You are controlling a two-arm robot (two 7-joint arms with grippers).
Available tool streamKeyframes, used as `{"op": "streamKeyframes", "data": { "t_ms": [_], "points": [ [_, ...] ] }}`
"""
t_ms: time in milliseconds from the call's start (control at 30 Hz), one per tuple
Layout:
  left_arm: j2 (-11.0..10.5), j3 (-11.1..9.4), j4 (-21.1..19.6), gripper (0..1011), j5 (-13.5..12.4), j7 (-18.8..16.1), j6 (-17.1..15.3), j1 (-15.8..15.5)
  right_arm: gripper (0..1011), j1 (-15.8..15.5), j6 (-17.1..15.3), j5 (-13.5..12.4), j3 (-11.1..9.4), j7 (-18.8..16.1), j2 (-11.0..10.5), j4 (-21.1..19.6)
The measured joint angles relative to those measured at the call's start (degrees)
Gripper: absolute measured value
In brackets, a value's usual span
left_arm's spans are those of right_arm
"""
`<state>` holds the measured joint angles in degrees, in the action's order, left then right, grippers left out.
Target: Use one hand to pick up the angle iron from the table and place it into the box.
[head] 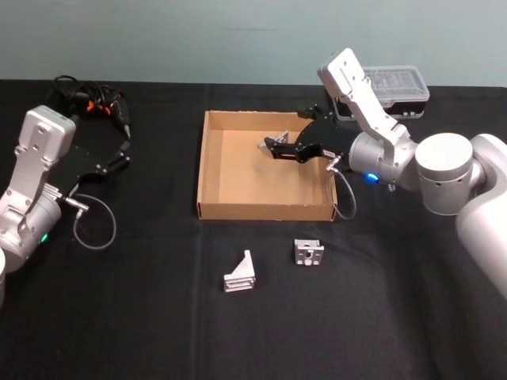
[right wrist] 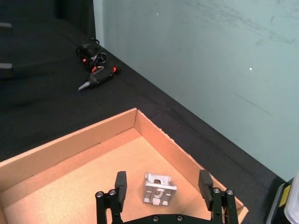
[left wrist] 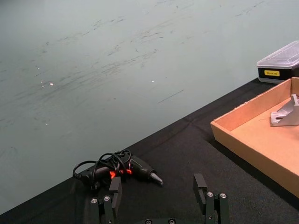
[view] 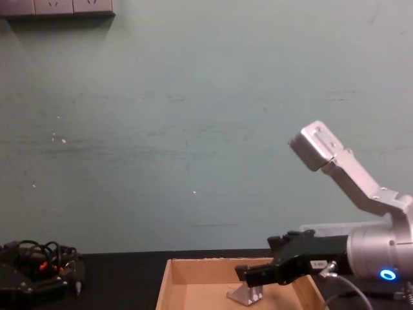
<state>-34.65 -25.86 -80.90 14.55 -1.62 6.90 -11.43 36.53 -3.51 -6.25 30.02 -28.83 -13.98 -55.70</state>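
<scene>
A silver angle iron (right wrist: 159, 189) lies on the floor of the tan cardboard box (head: 265, 211), near the middle of its far side. My right gripper (head: 273, 147) hovers just above it, open, with its fingers (right wrist: 120, 184) standing clear on either side. From the chest view, the right gripper (view: 248, 274) hangs over the angle iron (view: 246, 294) inside the box (view: 164, 284). Two more angle irons (head: 239, 273) (head: 308, 253) rest on the black table (head: 158, 317) in front of the box. The left gripper (head: 123, 150) is parked at the far left, open (left wrist: 157, 189).
A black plastic case with a clear lid (head: 388, 87) stands behind the box at the right. A corded black and orange tool (head: 91, 99) lies at the back left, near the left gripper. A cable loop (head: 95, 226) hangs from the left arm.
</scene>
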Motion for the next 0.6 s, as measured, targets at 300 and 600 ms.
{"op": "streamKeyframes", "data": {
  "t_ms": [300,600],
  "points": [
    [0.0,0.0,0.0,1000,0.0,0.0,0.0,0.0,1002,-4.39,-0.76,-2.1,-1.92,-2.22,-4.49,-10.11],
    [0.0,0.0,0.0,1000,0.0,0.0,0.0,0.0,1002,-9.85,-3.02,-7.24,-4.32,-7.04,-12.91,-23.53]
  ]
}}
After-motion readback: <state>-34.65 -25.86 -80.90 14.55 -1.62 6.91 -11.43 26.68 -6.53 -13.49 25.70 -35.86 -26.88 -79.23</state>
